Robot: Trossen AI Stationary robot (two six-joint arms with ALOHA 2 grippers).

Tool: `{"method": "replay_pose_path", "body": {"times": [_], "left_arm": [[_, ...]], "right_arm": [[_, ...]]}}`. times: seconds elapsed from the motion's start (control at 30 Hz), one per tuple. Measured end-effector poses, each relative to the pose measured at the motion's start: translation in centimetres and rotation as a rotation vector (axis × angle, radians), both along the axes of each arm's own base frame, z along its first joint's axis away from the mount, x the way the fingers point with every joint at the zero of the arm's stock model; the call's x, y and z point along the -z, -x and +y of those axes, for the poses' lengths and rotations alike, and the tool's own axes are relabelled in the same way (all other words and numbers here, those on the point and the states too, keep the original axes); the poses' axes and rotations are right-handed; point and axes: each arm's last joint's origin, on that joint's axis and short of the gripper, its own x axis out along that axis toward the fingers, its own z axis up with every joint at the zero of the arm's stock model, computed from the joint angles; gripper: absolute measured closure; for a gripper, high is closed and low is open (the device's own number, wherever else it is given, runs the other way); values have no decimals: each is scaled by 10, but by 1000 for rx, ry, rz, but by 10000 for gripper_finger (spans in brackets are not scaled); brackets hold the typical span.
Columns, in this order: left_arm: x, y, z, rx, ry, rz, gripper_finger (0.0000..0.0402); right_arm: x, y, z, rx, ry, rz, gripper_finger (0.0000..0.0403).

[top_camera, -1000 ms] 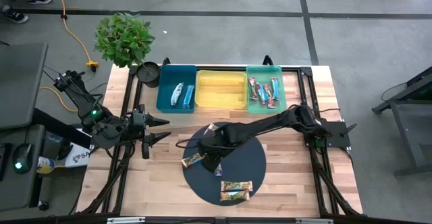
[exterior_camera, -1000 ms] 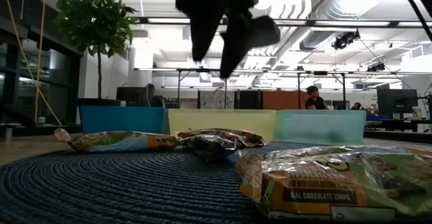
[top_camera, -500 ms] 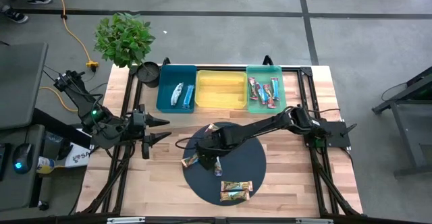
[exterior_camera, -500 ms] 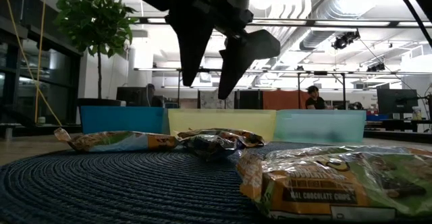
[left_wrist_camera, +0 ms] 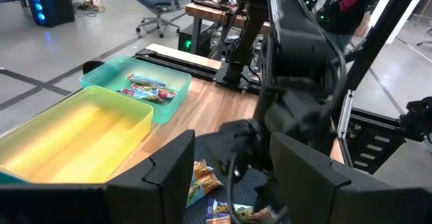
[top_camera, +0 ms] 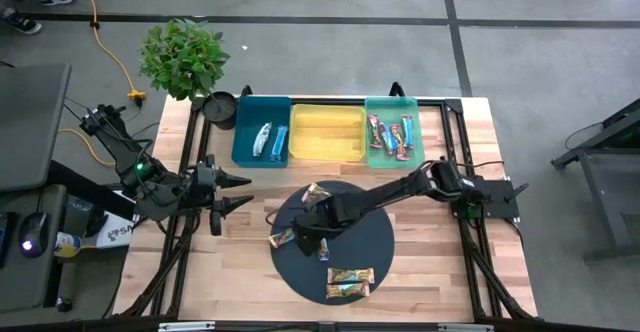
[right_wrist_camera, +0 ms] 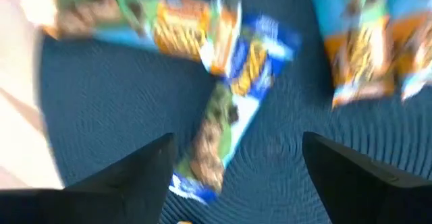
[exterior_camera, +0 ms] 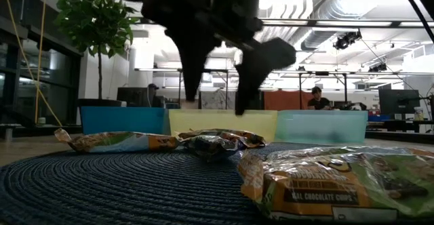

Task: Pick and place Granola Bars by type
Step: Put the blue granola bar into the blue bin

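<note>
A: Low view shows the right pincer (exterior_camera: 215, 106) lower than a second ago and spread wider, its jaws released and empty, hanging just above the bars (exterior_camera: 215, 144) on the mat (exterior_camera: 102, 191).

B: So it is lining up a pick?

A: That is my reading. From its wrist, the fingers straddle a blue bar (right_wrist_camera: 233, 109) lying touching the end of a green-orange one (right_wrist_camera: 142, 18). From above, the pincer (top_camera: 308, 244) has stayed near the mat's middle, over that pair.

B: And the left pincer (top_camera: 235, 192)?

A: Unmoved, half parted and holding nothing, off at the surface's (top_camera: 450, 272) left edge.

B: What can't you make out?

A: The arm hides the target bar from above. Wrist blur smears the wrappers. Blue bars lie in the teal bin (top_camera: 245, 142), reddish ones in the green bin (top_camera: 372, 157); the yellow bin (top_camera: 327, 132) looks bare. Two more bars (top_camera: 349, 282) wait at the mat's near edge.
</note>
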Motion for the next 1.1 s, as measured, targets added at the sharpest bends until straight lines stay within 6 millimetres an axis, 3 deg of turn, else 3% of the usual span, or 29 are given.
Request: {"method": "replay_pose_path", "body": {"times": [0.37,1.1], "left_arm": [[0,0,0,-5,2,0,211],[0,0,0,-8,6,-1,211]], "right_arm": [[44,1,8,20,-129,-72,95],[47,0,7,26,-114,-106,96]]}}
